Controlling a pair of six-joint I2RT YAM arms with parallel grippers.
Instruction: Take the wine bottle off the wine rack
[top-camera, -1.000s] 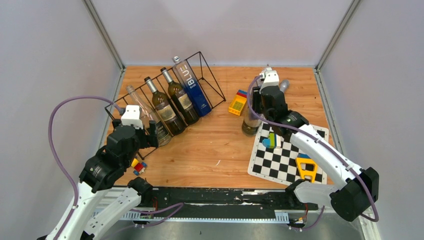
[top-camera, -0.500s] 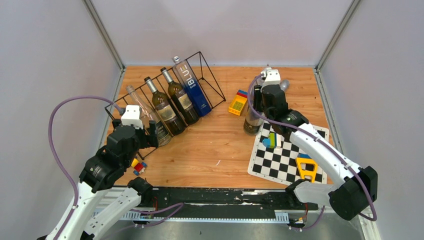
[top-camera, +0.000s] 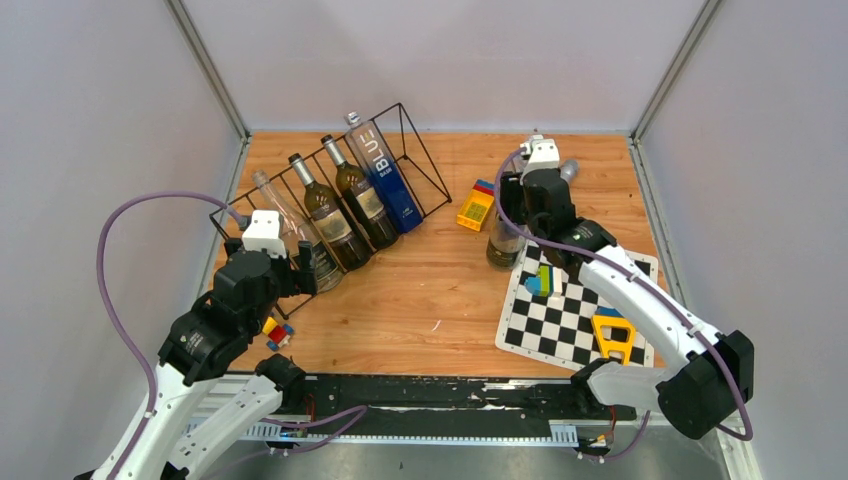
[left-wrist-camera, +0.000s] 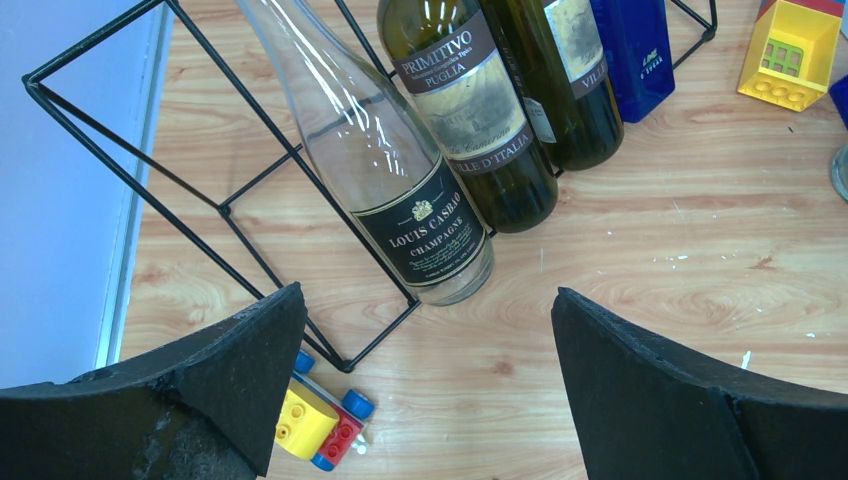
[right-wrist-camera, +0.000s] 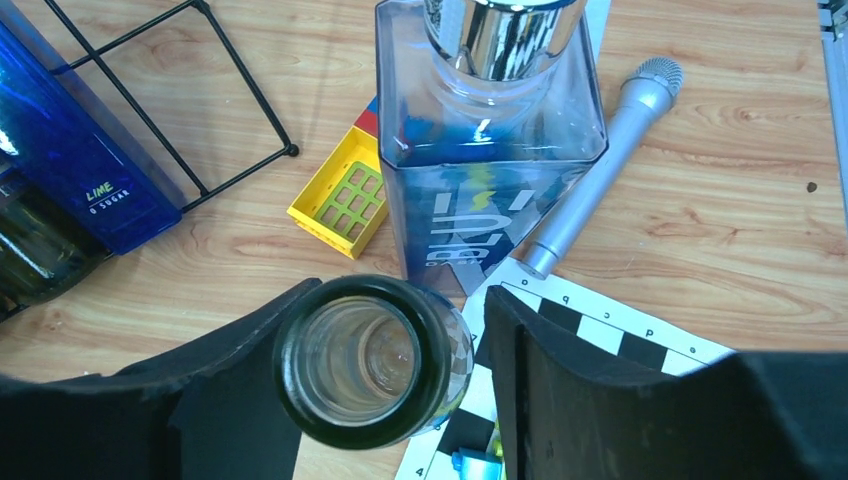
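Note:
The black wire wine rack (top-camera: 425, 150) lies at the back left and holds a clear champagne bottle (top-camera: 300, 235), two dark wine bottles (top-camera: 340, 215) and a blue square bottle (top-camera: 385, 170). My left gripper (top-camera: 287, 272) is open and empty just in front of the rack's near end (left-wrist-camera: 222, 210), with the champagne bottle's base (left-wrist-camera: 420, 225) between and beyond its jaws (left-wrist-camera: 425, 300). My right gripper (top-camera: 512, 205) is open round the neck of a clear wine bottle (top-camera: 500, 250) standing upright on the table. In the right wrist view its mouth (right-wrist-camera: 365, 360) touches the left finger, with a gap to the right one.
A toy car (top-camera: 277, 331) lies by the left gripper. A yellow block (top-camera: 475, 208), a clear blue square bottle (right-wrist-camera: 490, 130) and a silver microphone (top-camera: 568, 170) stand or lie near the right gripper. A checkerboard (top-camera: 560, 320) with toy pieces lies at the front right.
The right gripper and the upright bottle have shifted only slightly. The left arm has not moved.

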